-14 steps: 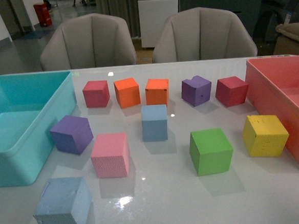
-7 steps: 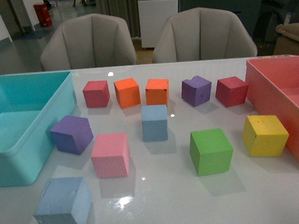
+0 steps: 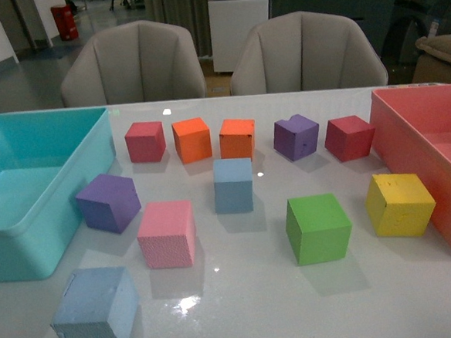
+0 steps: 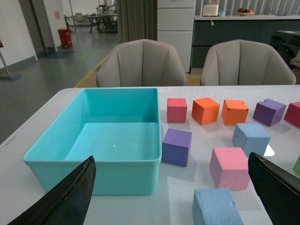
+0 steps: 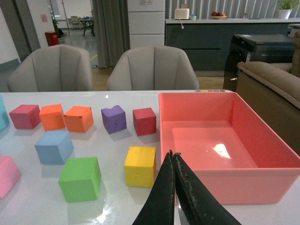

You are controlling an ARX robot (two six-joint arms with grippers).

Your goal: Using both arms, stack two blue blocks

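here, one blue block (image 3: 95,310) sits at the table's (image 3: 258,310) near edge.

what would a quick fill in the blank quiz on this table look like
1. The ____ block sits between the near blue block and the far blue block.
2. The right fingers are ____.
3. The left fingers are ____.
4. Between the green block and the salmon bin sits the ____ block.
Missing words: pink; shut; open; yellow.
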